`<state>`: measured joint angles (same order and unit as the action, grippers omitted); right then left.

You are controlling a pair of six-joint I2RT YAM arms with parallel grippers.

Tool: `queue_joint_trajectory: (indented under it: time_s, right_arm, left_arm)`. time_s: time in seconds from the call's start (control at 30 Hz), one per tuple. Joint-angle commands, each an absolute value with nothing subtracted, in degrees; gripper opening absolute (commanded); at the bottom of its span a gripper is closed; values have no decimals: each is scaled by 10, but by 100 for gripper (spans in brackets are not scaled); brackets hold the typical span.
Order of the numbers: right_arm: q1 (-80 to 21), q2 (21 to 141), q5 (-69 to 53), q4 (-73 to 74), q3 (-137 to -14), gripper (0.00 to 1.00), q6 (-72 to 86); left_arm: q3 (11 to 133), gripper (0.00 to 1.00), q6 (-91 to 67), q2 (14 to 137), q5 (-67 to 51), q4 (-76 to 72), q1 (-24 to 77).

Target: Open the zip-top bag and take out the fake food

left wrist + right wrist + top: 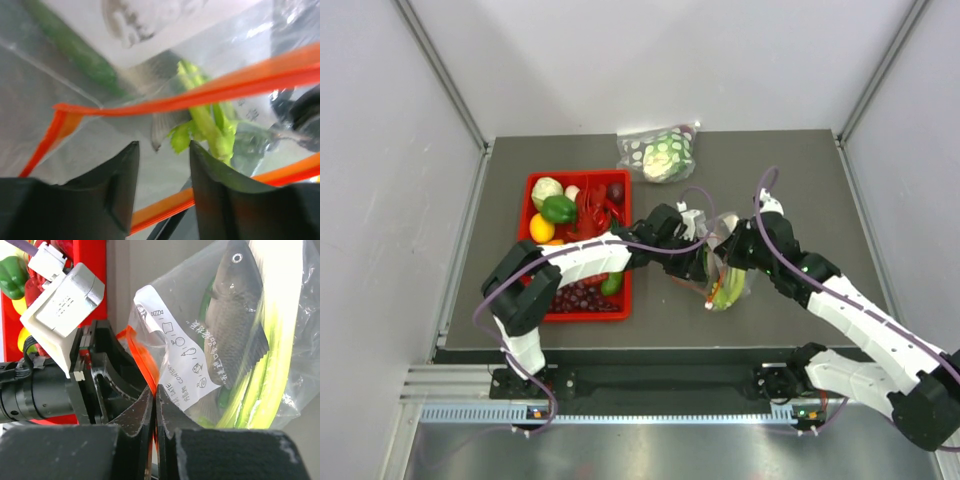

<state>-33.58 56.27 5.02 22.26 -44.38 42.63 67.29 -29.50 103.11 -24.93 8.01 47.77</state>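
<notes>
Right fingers (144, 412) closed, pinching bag (172, 340) rim; left fingers (122, 185) parted at its open mouth, gripping nothing. Fish (235, 315) and celery (212, 125) lie inside, just beyond them. Next move, likely: reach in, grab food.

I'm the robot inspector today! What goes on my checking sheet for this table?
Surface: dark grey table, no spills seen.
Job's things: zip-top bag, orange zip strips apart; grey fish, celery stalk and green vegetable piece inside.
Clutter: red tray of fake produce; dotted bag at the far edge.
Grippers: right gripper fingers pinched on the bag's edge; left gripper fingers apart at the bag's mouth.
Cables: purple cables along both arms.
Surroundings: pale walls; metal rail in front.
</notes>
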Motion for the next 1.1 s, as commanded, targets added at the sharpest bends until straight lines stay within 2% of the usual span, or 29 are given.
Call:
queue_joint_trajectory:
  time_s: [0.0, 0.1, 0.17, 0.2, 0.33, 0.6, 0.7, 0.97, 1.0, 1.03, 1.07]
  right_arm:
    - [-340, 542, 62, 217, -455, 0, 431]
    - [-340, 527, 55, 201, -435, 0, 446]
    - [-340, 519, 52, 197, -425, 0, 452]
    - [-340, 517, 50, 194, -423, 0, 454]
    - [-340, 510, 46, 192, -419, 0, 456]
    - [-340, 515, 42, 178, -420, 0, 459]
    - [-340, 524, 36, 171, -421, 0, 460]
    - [-340, 536, 31, 156, -418, 0, 464]
    - [-340, 536, 31, 153, -418, 0, 464]
    - [-340, 535, 31, 153, -417, 0, 465]
    - [-340, 535, 30, 153, -417, 0, 465]
  left_arm:
    - [693, 51, -322, 1034, -258, 5, 483]
    - [703, 61, -328, 1045, -235, -24, 488]
    - [717, 62, -337, 1064, -229, -23, 488]
    - [721, 72, -339, 1071, -219, -24, 489]
    - [753, 77, -324, 1108, -179, -2, 496]
    - [822, 80, -264, 1168, -125, 59, 511]
    - [852, 79, -234, 1192, -96, 118, 520]
    - [846, 69, -160, 1213, -58, 173, 529]
    - [840, 65, -156, 1209, -58, 173, 530]
    - [836, 55, -155, 1206, -57, 171, 531]
    - [827, 48, -150, 1202, -57, 171, 531]
